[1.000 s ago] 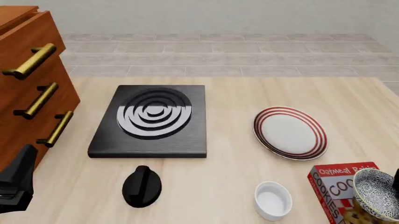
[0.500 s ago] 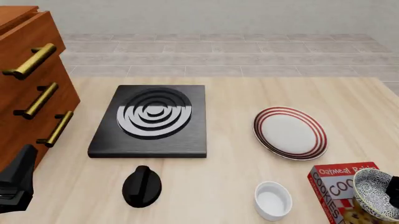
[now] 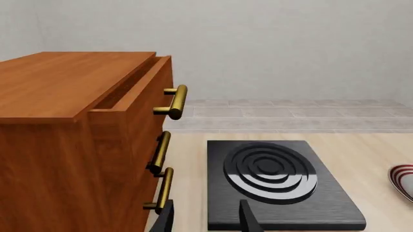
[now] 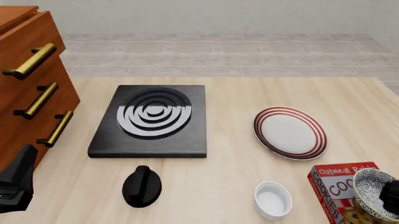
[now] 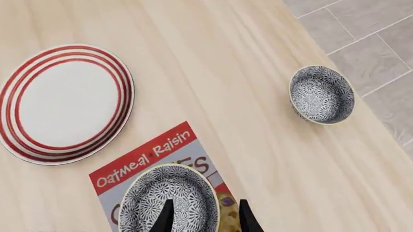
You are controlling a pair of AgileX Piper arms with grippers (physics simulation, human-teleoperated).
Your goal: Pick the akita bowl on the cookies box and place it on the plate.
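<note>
Tabletop: akita bowl (image 5: 169,199) (on cookies box (image 5: 150,155)) beneath right gripper (image 5: 205,218).

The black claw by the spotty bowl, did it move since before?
Yes. In the front view the right gripper has crept in from the right edge over the akita bowl, toward the cookies box, which has not moved.

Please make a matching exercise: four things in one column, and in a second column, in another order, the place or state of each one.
Things:
1. akita bowl
2. plate
3. ramekin
4. black knob

Places:
A. on bare table, beyond the cookies box
B. in front of the stove block
C. on top of the cookies box
D. on the table, left of the cookies box

Pairs: 1-C, 2-A, 3-D, 4-B
</note>
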